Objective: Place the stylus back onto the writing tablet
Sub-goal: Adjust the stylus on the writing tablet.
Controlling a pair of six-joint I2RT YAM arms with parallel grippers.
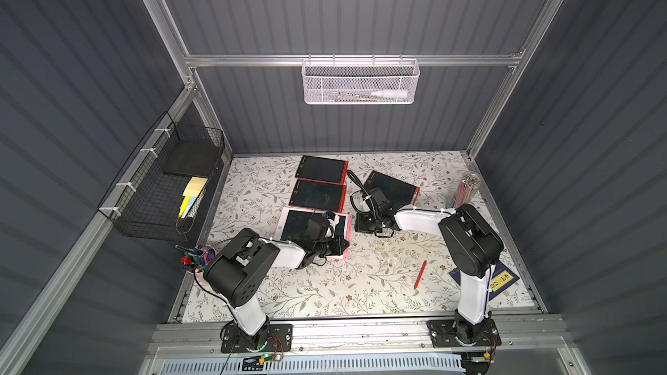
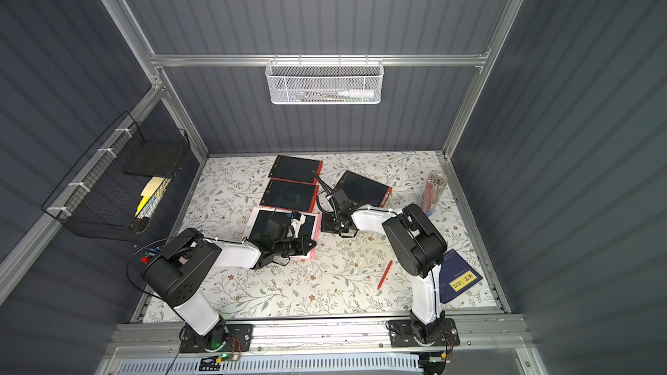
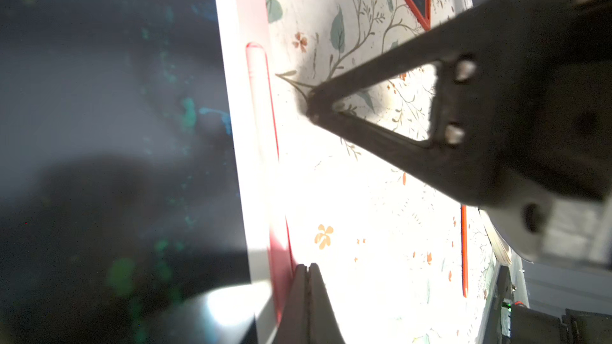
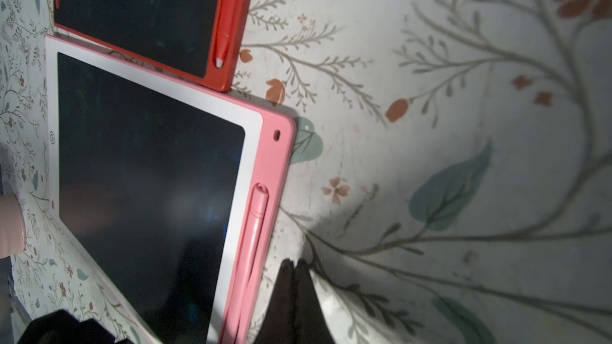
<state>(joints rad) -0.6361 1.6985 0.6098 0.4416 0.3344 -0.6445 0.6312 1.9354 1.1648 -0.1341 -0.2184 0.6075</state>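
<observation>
Pink stylus lengthwise in pink tablet side slot; left gripper and right gripper closed, empty.

Top views sharp; table bright, walls dim. Left wrist view: blown-out glare on table, foreground blurred. Right wrist view dimmer.

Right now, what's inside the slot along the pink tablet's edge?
A pink stylus lies in the edge slot of the pink tablet, one end showing. Its other end runs out of the right wrist view, unseen.
</observation>
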